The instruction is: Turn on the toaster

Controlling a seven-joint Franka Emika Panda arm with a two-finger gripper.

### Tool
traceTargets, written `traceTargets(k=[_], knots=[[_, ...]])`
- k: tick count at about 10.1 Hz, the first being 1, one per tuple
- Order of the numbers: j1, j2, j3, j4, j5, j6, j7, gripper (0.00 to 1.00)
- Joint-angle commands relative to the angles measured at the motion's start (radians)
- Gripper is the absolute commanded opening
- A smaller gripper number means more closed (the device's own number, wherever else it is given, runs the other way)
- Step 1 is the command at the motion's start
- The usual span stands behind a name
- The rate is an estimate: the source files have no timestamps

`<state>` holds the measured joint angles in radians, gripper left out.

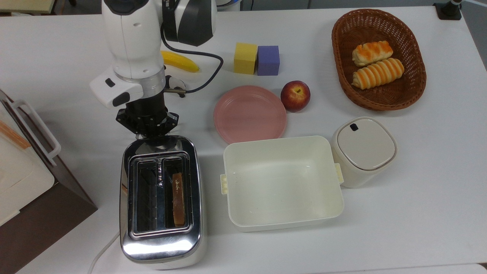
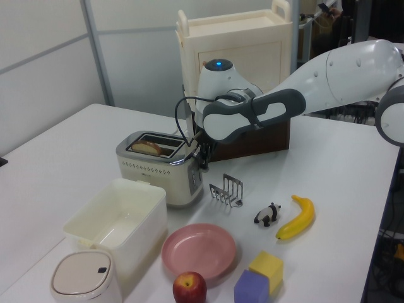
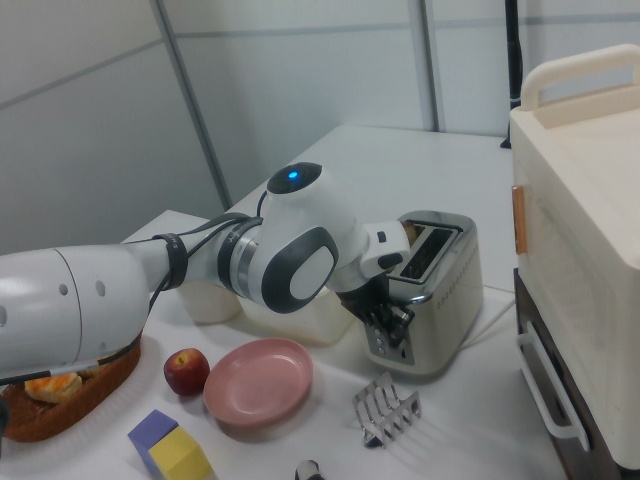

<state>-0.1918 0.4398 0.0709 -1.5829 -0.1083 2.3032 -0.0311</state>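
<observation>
Against the toaster (image 1: 161,201) end panel, hand (image 1: 147,129) pressed low, fingers closed

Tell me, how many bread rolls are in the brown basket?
2. Both lie in the wicker basket at the top view's upper right: one roll farther back, the other roll just in front of it. More could hide below the rim.

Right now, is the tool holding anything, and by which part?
Holding nothing: the tool is at the control end of the toaster, apparently pressing its lever; the bread slice sits low.
</observation>
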Motion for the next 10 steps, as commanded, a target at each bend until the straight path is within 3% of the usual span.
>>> traceTargets(k=[1,10], knots=[[-0.014,0.023,0.001,-0.012,-0.022,0.036,-0.013,0.00],[-0.021,0.103,0.001,-0.023,-0.059,0.101,-0.006,0.00]])
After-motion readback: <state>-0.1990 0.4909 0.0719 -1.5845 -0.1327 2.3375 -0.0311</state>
